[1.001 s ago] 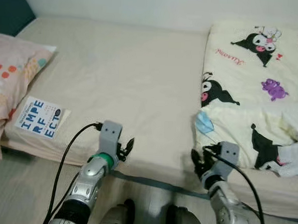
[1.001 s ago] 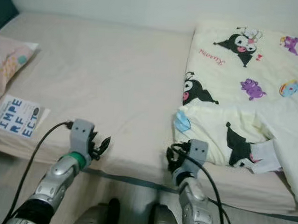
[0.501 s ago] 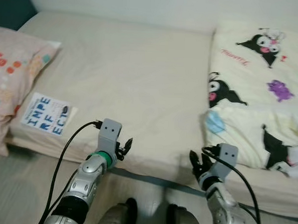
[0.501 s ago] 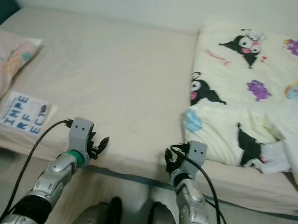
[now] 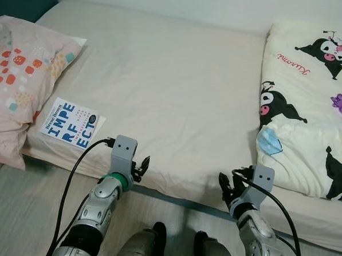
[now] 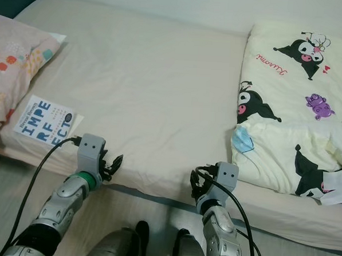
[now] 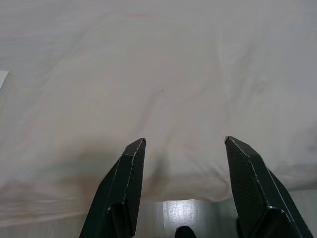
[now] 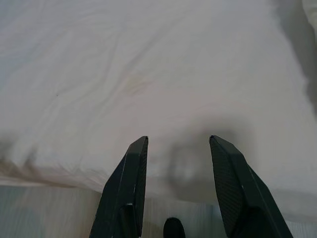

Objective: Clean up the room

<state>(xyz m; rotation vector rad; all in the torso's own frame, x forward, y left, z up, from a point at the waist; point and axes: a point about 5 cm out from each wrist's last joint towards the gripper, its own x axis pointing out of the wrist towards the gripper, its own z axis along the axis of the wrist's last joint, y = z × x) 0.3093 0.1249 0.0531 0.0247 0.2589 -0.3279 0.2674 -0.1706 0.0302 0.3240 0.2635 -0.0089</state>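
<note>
Both grippers hover at the bed's (image 5: pixel 162 81) near edge, left gripper (image 7: pixel 183 148) and right gripper (image 8: pixel 176 146) with fingers apart, holding nothing. Left of them, a book (image 5: pixel 69 123) lies beside the pillow (image 5: pixel 19 63); a cartoon-print blanket (image 5: pixel 309 112) covers the right side.

You see two silver, ribbed metal arms, each ending in a grey box-shaped wrist block with small screws. The left arm (image 5: pixel 101 202) wears a green ring below that block. A black cable loops from each block down the forearm. Each gripper has two long black textured fingers (image 7: pixel 124 188). Grey rounded legs show below.
</note>
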